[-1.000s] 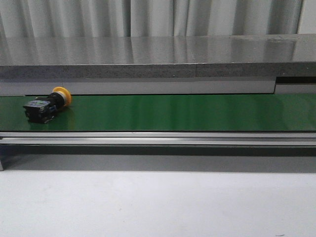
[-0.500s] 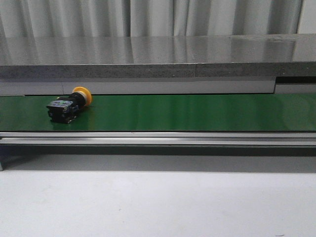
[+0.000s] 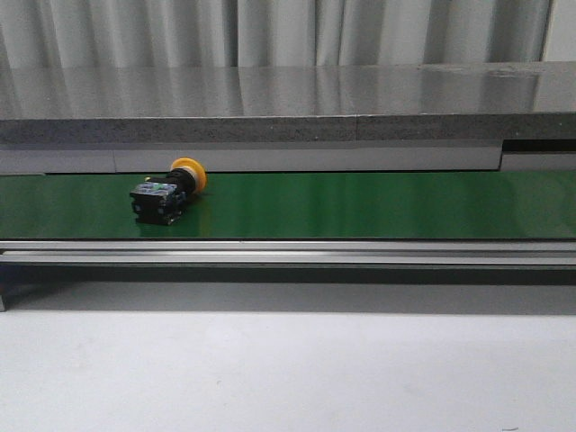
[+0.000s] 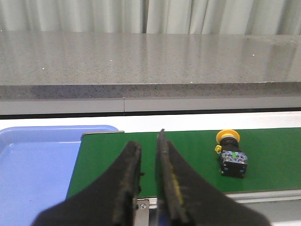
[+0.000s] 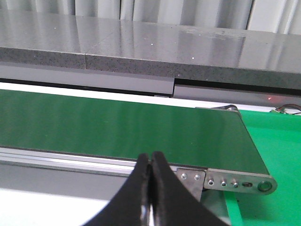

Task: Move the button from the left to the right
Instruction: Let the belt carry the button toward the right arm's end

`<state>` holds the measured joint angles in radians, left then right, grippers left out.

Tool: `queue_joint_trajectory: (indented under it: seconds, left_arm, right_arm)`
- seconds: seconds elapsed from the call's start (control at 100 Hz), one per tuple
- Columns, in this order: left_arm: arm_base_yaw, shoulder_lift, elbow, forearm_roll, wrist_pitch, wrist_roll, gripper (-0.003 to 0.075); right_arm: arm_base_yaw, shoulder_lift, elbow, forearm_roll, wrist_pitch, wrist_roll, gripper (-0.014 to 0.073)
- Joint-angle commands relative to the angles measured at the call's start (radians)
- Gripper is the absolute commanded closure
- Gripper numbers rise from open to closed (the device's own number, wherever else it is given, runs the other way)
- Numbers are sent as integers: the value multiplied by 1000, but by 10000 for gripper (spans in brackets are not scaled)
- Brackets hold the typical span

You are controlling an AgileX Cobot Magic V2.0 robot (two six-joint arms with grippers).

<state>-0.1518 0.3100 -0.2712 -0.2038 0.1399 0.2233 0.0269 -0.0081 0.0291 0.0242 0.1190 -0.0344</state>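
The green belt (image 3: 360, 205) runs the full width of the front view and serves as the landmark here. Behind it stands a long grey stone counter (image 3: 288, 103), and in front of it lies a pale tabletop (image 3: 288, 369). Off the belt's left end, in the left wrist view, sits a blue tray (image 4: 37, 160). At the belt's right end a metal end bracket (image 5: 235, 181) with a roller shows, and beyond it a brighter green surface (image 5: 277, 141).

The left gripper (image 4: 148, 157) hangs over the near edge of the belt, close to its left end. Its jaws stand a narrow gap apart and hold nothing. The right gripper (image 5: 150, 172) sits near the belt's right end, jaws pressed together and empty.

The button (image 3: 166, 191) lies on its side on the left part of the belt. Its long axis runs across the belt, with the orange cap toward the counter and the black body toward the near edge. From the left gripper it lies further along the belt toward the middle. No button shows in the right wrist view, so the left arm looks the nearer one. A grasp would probably need the jaws to open wider first.
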Motion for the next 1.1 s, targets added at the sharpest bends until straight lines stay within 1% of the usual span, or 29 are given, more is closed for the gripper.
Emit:
queue_joint_trajectory:
  seconds: [0.0, 0.21, 0.34, 0.47, 0.54, 0.64, 0.74, 0.94, 1.09]
  left_arm:
    - [-6, 7, -28, -11, -80, -1, 715]
    - [-6, 7, -28, -11, -80, -1, 715]
    - [-6, 7, -28, -11, -80, -1, 715]
    - [-6, 7, -28, -11, -80, -1, 715]
    - [-6, 7, -28, -11, -80, -1, 715]
    - [-6, 7, -28, -11, -80, -1, 715]
    - [-6, 7, -28, -11, -80, -1, 715]
    - [-6, 7, -28, -11, -80, -1, 715]
    - [-6, 7, -28, -11, -80, -1, 715]
  right_arm:
    - [-2, -13, 0, -9, -112, 2, 715]
    - [-2, -13, 0, -9, -166, 2, 715]
    - [-2, -13, 0, -9, -230, 2, 715]
    - [-2, -11, -19, -9, -222, 2, 715]
    - [-2, -9, -51, -9, -181, 2, 715]
    - [-2, 5, -126, -9, -85, 2, 715]
    - [-2, 69, -207, -9, -5, 2, 715]
    - [-2, 327, -406, -8, 137, 2, 715]
    - [-2, 562, -589, -8, 304, 2, 715]
